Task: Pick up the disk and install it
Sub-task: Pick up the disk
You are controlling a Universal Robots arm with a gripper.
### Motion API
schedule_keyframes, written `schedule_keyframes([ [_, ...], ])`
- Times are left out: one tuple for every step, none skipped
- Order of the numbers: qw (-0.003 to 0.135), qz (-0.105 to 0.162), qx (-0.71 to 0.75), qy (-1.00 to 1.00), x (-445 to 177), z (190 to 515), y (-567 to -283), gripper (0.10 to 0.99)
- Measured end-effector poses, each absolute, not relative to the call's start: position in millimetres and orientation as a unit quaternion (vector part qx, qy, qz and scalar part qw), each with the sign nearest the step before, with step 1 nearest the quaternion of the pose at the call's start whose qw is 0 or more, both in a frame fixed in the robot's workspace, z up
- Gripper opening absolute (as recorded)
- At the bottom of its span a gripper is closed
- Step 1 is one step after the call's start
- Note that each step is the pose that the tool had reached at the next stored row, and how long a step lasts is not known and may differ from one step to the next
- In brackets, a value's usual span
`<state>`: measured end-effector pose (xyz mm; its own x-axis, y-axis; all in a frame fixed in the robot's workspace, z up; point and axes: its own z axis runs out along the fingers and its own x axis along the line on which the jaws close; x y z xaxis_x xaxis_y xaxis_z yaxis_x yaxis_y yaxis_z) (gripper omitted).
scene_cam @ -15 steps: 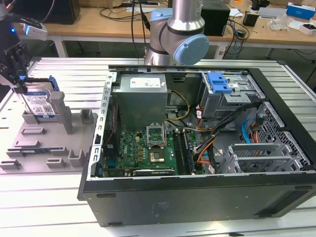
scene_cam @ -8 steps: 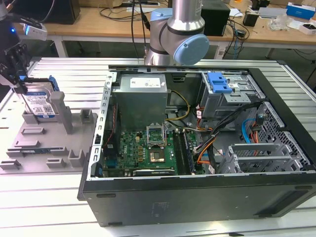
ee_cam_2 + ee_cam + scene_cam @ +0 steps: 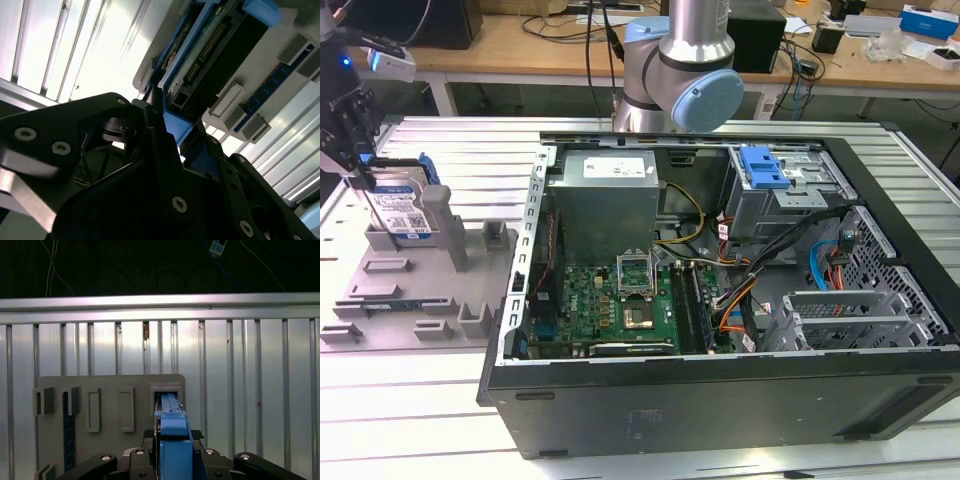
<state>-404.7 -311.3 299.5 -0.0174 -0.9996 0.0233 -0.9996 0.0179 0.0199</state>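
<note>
The disk (image 3: pixel 404 208) stands on edge in a slot of the grey fixture plate (image 3: pixel 420 290) at the exterior view's left, its white-and-blue label facing outward and a blue carrier rail around it. My gripper (image 3: pixel 364 176) comes down on its top edge. In both wrist views the black fingers (image 3: pixel 150 436) sit tight against either side of the blue rail (image 3: pixel 172 427), so the gripper is shut on the disk (image 3: pixel 200 45). The disk's lower part still rests in the fixture slot (image 3: pixel 165 390).
An open computer case (image 3: pixel 720 400) lies in the middle of the ribbed metal table (image 3: pixel 470 150), with a grey drive cage (image 3: pixel 800 200) carrying a blue latch (image 3: pixel 763 165) at its far right. The arm's base (image 3: pixel 680 70) stands behind it. A memory stick (image 3: pixel 68 430) sits in the fixture.
</note>
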Motion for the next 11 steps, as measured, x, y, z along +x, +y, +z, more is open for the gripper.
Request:
schedule_keyframes([
  [0.015, 0.001, 0.701, -0.713, -404.7, 299.5, -311.3, 0.365],
  [0.015, 0.001, 0.701, -0.713, -404.7, 299.5, -311.3, 0.365],
  [0.015, 0.001, 0.701, -0.713, -404.7, 299.4, -311.3, 0.365],
  [0.016, 0.002, 0.701, -0.713, -404.6, 299.3, -311.4, 0.365],
  [0.016, 0.002, 0.701, -0.713, -404.6, 299.3, -311.4, 0.365],
  [0.016, 0.002, 0.701, -0.713, -404.6, 299.4, -311.3, 0.365],
  [0.016, 0.002, 0.701, -0.713, -404.6, 299.9, -311.3, 0.365],
  [0.016, 0.002, 0.701, -0.713, -404.7, 301.0, -311.3, 0.365],
  [0.016, 0.002, 0.701, -0.713, -404.7, 302.2, -311.3, 0.365],
  [0.016, 0.002, 0.701, -0.713, -404.7, 303.3, -311.3, 0.365],
  [0.016, 0.002, 0.701, -0.713, -404.7, 305.2, -311.3, 0.365],
])
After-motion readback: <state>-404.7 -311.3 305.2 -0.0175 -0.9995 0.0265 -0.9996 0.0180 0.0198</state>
